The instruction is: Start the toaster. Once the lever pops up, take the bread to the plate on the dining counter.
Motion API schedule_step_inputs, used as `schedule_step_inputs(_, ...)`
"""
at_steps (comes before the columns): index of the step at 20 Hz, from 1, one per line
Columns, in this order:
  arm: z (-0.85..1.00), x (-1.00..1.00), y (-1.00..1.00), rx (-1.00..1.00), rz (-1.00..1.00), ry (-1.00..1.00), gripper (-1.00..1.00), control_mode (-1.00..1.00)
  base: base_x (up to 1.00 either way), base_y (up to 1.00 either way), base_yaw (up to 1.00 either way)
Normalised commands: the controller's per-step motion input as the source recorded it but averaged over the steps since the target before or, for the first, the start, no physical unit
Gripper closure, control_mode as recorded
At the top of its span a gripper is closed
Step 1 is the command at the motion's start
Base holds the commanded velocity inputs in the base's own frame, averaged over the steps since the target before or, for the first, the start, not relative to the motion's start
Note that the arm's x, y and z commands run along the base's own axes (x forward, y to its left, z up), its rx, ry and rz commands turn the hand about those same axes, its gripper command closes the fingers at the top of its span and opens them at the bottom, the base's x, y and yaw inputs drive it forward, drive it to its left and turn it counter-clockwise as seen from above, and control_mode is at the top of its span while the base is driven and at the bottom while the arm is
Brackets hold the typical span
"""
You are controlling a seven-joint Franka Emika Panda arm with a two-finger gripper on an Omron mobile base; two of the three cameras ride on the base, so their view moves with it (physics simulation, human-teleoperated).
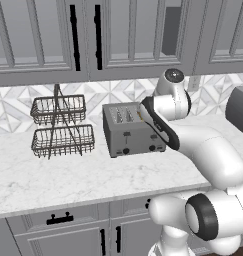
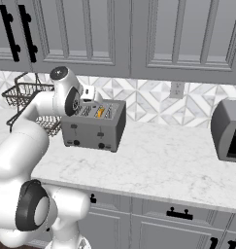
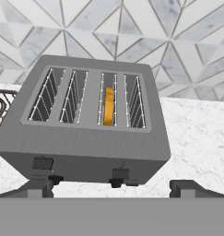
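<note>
The grey four-slot toaster stands on the marble worktop against the tiled wall. The bread sits upright in the third slot from the left in the hand view, its golden edge showing. Two small levers are on the toaster's front face, with black knobs below them. My gripper hovers above the toaster's front, open, with nothing between its fingers. The plate and the dining counter are out of view.
A two-tier wire basket rack stands left of the toaster. A dark boxy appliance sits at the worktop's right end. Upper cabinets hang above, and a wall outlet is on the tiles.
</note>
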Motion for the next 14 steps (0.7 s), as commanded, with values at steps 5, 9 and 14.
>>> schedule_step_inputs(5,0.00,0.00,0.00,0.00,0.00,0.00,-1.00,-1.00,0.00,0.00,0.00)
schedule_step_inputs(9,0.00,0.00,0.00,0.00,0.00,0.00,-1.00,-1.00,0.00,0.00,0.00)
schedule_step_inputs(14,0.00,0.00,0.00,0.00,0.00,0.00,-1.00,-1.00,0.00,0.00,0.00)
